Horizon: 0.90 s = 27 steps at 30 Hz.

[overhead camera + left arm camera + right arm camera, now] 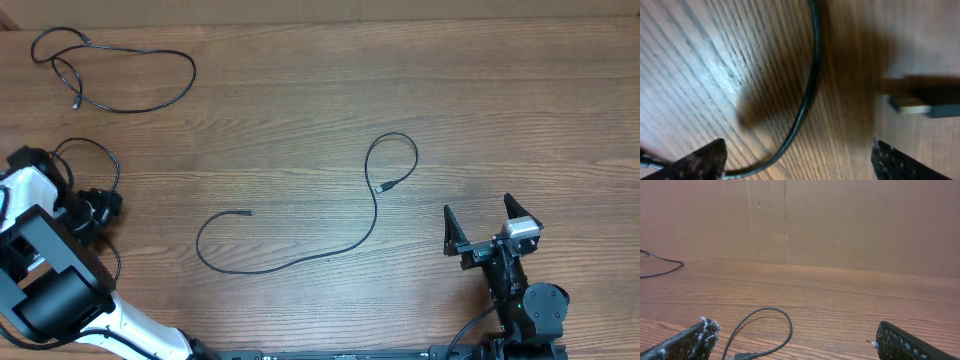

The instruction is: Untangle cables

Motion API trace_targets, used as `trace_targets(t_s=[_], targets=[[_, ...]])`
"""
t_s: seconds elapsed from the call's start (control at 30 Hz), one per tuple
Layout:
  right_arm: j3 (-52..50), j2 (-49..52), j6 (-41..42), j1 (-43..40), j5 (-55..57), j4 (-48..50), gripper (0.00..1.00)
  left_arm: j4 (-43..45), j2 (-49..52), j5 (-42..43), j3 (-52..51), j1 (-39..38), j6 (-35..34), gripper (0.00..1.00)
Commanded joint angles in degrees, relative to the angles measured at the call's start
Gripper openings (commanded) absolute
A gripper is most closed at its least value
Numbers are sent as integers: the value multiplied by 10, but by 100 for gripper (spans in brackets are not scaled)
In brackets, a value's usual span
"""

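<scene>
left gripper (796,155) open, low over the cable (807,100) at the table's left edge
we'd centre it between the fingers (700,160), clear of the usb plug (920,102), then pinch; right gripper (488,228) sits open at lower right of the overhead view.

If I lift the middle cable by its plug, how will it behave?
Probably floppy: the middle cable lies in loose curves, so its tail would likely drag. It seems light, being thin. Its plug may give firmer purchase than the cord.
</scene>
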Motion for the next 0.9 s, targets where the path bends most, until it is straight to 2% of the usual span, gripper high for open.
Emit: trace_targets(t_s=[0.0,0.1,0.23,0.3,0.37,0.4,0.57,0.63,0.67,0.7,0.87], targets=[[-6,-5,-1,2,4,3,100,16,5,-6,-33,0,-4,88],[-6,-5,-1,2,4,3,100,27,5,-5,-45,0,-4,79],[-6,-5,-1,2,4,3,100,28,5,-5,-46,-1,-4,54],[-6,-5,-1,2,4,3,100,28,5,-5,-46,-1,-4,47],[-6,-5,-1,2,4,3,100,29,5,-5,-46,-1,-4,30],[-6,-5,-1,2,4,3,100,29,5,-5,-46,-1,-4,26],[-6,-5,-1,2,4,3,100,29,5,-5,-46,-1,-4,27],[-6,-5,-1,2,4,3,100,29,5,-5,-46,-1,-4,20],[-6,-5,-1,2,4,3,100,29,5,-5,-46,-1,-4,10],[-6,-5,-1,2,4,3,100,30,5,-5,-46,-1,-4,4],[-6,-5,-1,2,4,3,100,27,5,19,-33,-1,-4,4]])
